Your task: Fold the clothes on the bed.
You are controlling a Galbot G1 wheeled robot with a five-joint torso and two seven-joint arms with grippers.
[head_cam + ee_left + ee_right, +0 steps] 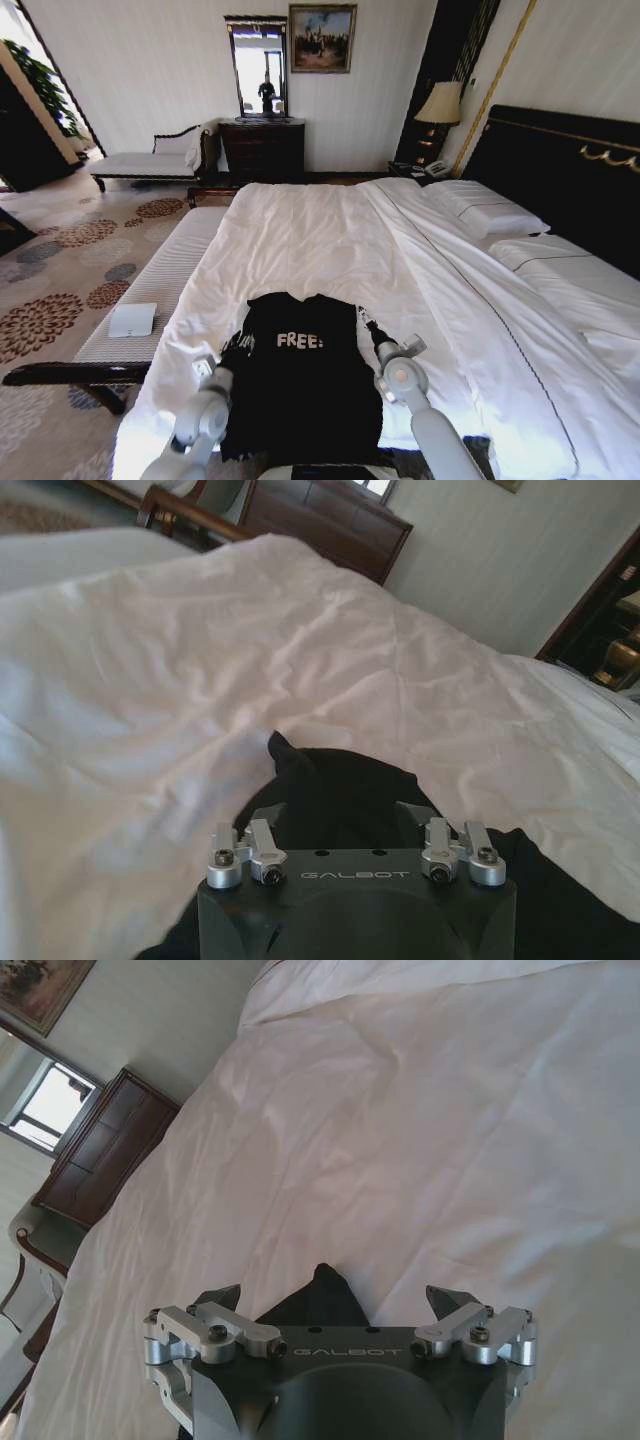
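- On the near end of the big white-sheeted double bed [330,240] w/ dark wooden frame lies the black short-sleeved soft T-shirt w/ white "FREE!" lettering [300,375], chest side up, collar end toward the far side, hem toward the robot.
- Left gripper [240,345] sits at the shirt's left edge, about level w/ the lettering. In left wrist view the left gripper [343,815] has its dark fingers [262,815] spread apart, black fabric [345,790] lying between and beyond them; nothing clamped as far as can be seen.
- Right gripper [368,322] is at the shirt's right shoulder/sleeve area. In right wrist view the right gripper [335,1300] shows fingers [447,1301] spread wide, a pointed bit of black cloth [322,1295] poking up between them; not pinched, fingers apart from it on both sides.
- Both arms reach in from the near edge of the bed, one on each side of the shirt.
- Around: wrinkled white duvet beyond the shirt, white pillows [485,210] at the right by the tall dark headboard [560,170].
- Left of the bed: long pale upholstered bench w/ dark legs [150,290], a small white flat rectangular pad [132,320] lying on it, well apart from the shirt.
- Far wall: dark wooden dresser [262,148] w/ mirror [258,65], framed painting [322,38], table lamp w/ pale shade [440,105] by the headboard.
- Nothing lies on the duvet between fingers and shirt.
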